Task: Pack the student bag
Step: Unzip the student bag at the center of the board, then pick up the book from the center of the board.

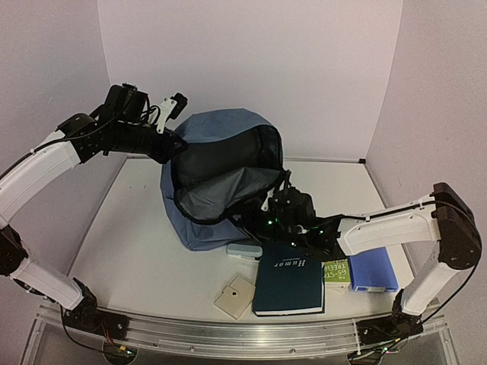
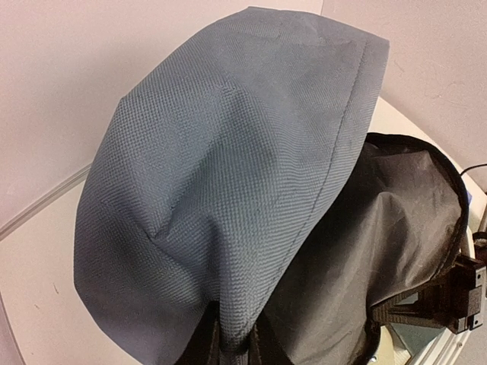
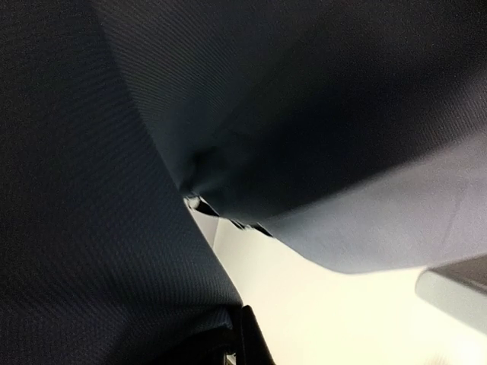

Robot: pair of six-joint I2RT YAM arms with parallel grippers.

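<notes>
Fabric on the far-left rim of the student bag (image 1: 199,224) is pinched between the narrowed jaws of the left end effector (image 2: 232,346). The bag sits mid-tabletop (image 1: 129,228), mouth gaping. The right end effector (image 1: 278,199) is at its near rim, jaws buried in cloth — grip impossible to tell.

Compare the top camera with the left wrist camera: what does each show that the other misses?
Top external only: both whole arms, plus the Humor book, a green book and a blue case lying beside the student bag. Left wrist only: a close look at the left gripper pinching the bag's blue fabric. Both: the bag's open mouth with its grey lining, and the right gripper at the rim, apparently gripping it.
</notes>
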